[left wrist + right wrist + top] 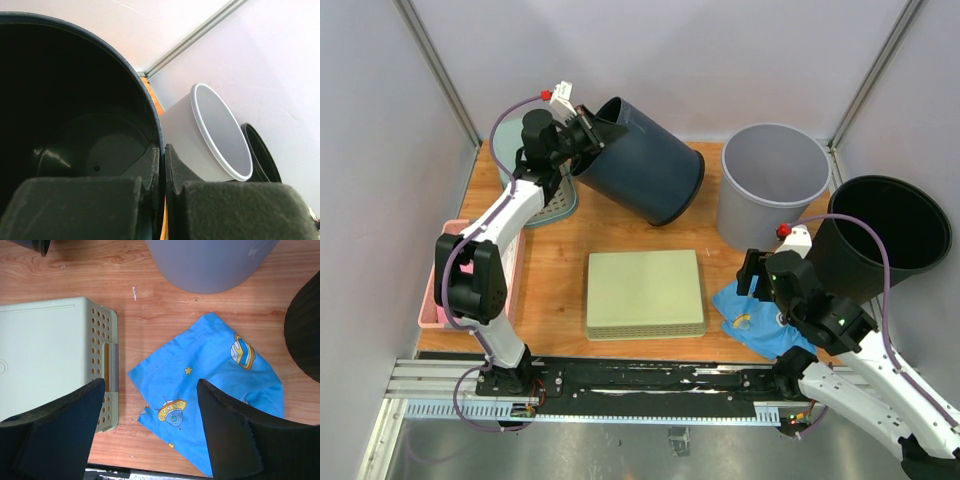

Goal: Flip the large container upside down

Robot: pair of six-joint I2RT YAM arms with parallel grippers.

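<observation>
The large dark blue container (pixel 645 165) lies tilted on its side at the back of the table, its mouth facing up-left and its base pointing right and toward me. My left gripper (pixel 588 130) is shut on its rim; in the left wrist view the fingers (pixel 150 165) pinch the thin rim wall (pixel 161 140), and the dark inside (pixel 75 125) fills the left. My right gripper (pixel 752 272) is open and empty, hovering over a blue cloth (pixel 210 385).
A grey bin (pixel 775 180) stands upright at the back right, with a black bin (pixel 885 235) to its right. A pale green basket (pixel 645 293) lies upside down at centre. A pink tray (pixel 435 290) and a teal basket (pixel 558 200) sit at the left.
</observation>
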